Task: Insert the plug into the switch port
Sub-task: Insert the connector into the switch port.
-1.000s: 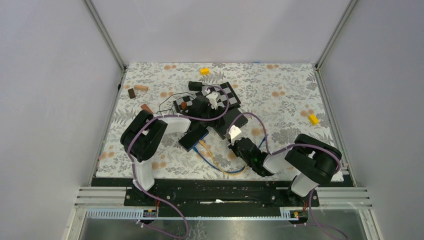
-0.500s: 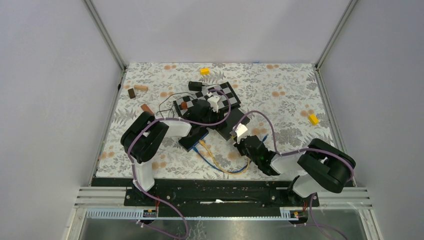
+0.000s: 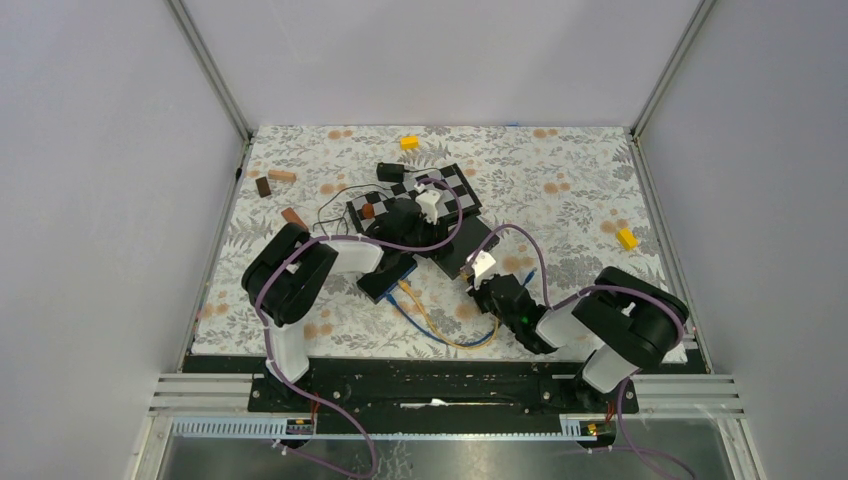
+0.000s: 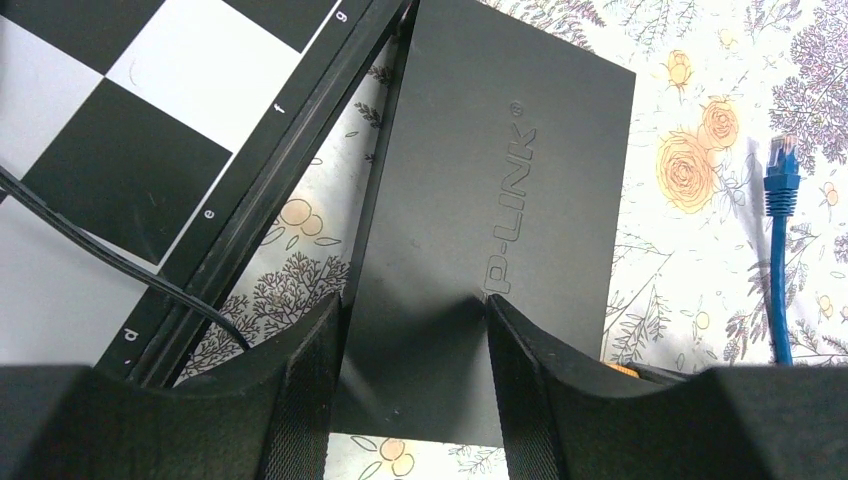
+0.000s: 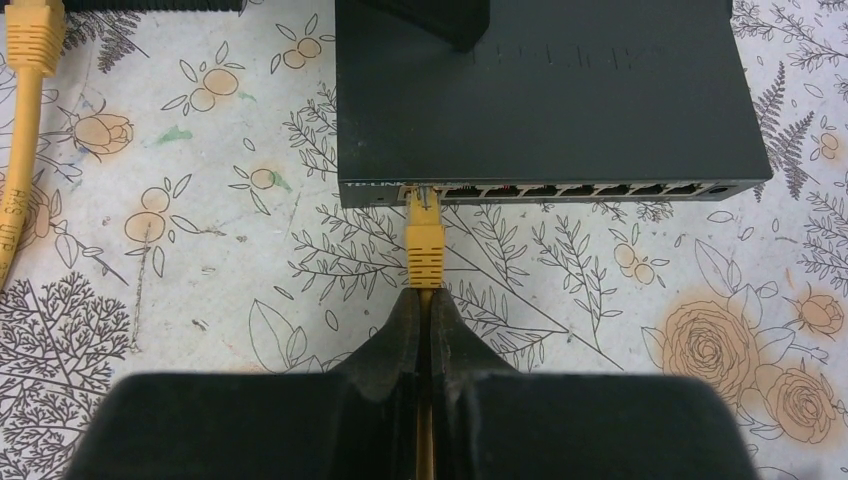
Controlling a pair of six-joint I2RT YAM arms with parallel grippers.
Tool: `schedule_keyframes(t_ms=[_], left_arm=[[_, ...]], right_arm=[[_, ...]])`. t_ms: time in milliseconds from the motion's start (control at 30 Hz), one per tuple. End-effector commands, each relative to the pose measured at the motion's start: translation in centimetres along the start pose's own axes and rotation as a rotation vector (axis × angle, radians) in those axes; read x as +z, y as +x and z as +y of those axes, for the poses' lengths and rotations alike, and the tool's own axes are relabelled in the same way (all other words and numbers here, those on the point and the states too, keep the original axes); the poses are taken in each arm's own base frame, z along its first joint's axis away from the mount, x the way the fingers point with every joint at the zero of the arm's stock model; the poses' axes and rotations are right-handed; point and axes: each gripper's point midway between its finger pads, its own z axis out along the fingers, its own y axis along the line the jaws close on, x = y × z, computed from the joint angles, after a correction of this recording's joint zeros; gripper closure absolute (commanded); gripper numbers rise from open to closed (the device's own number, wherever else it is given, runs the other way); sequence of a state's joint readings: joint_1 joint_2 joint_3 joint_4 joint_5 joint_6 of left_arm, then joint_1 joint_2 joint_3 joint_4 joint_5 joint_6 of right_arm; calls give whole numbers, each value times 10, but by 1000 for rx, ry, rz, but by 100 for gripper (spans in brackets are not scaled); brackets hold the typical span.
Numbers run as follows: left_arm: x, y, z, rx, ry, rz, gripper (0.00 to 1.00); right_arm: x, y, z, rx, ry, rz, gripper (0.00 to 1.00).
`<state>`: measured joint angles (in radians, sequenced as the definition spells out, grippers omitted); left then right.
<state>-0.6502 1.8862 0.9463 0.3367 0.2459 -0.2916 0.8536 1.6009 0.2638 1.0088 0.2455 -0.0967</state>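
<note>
**Plug** point(image 5: 424, 245): one, yellow, held up at port height by the right gripper. Its tip is at the leftmost port in the switch's front row, as the right wrist view shows it; depth of seating cannot be told.
**Switch** point(image 5: 540, 100): one, black, mid-surface, beside one chessboard point(image 4: 120, 130).
**Spare plugs:** one yellow point(image 5: 35, 40), one blue point(image 4: 780, 170).
**Yellow blocks:** two point(image 3: 409, 142) point(image 3: 627, 238).
**Right end effector** point(image 5: 428, 310): fingers pressed together, pinching the yellow cable point(image 3: 432, 328) just behind the plug.
**Left end effector** point(image 4: 415, 370): fingers spread about halfway over the switch's end, one on its top face.
**Arms:** the right lies low, reaching toward the port row. The left is folded at the elbow, reaching forward.
</note>
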Motion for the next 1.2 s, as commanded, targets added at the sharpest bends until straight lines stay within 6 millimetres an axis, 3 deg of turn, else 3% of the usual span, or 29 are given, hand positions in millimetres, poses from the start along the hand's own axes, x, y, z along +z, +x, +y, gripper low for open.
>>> schedule_keyframes(t_ms=[0,233,367,667,800,900,1067,1167], left_arm=[[-42,157,-89,-116,296,568,47],[-42,158,-88,-112,291,572,47],[-41,158,-88,-110,291,570,48],[-40,156,-89,-109,296,568,48],[-38,153,-83,-102,247,548,44],[-29,137,-73,-110,182,492,41],[-11,99,-58,-137,116,402,37],[-5,74,-45,-137,69,346,30]], right_arm=[[8,-118,2,88,-26,-398,100],[-11,-173,-8,63,-17,-501,100],[-14,-182,-7,66,-28,-509,100],[10,-125,-2,83,-17,-405,100],[13,-118,0,78,-25,-381,100],[11,-106,2,84,-37,-341,98],[0,-81,8,106,-76,-277,87],[-9,-69,9,109,-92,-254,87]])
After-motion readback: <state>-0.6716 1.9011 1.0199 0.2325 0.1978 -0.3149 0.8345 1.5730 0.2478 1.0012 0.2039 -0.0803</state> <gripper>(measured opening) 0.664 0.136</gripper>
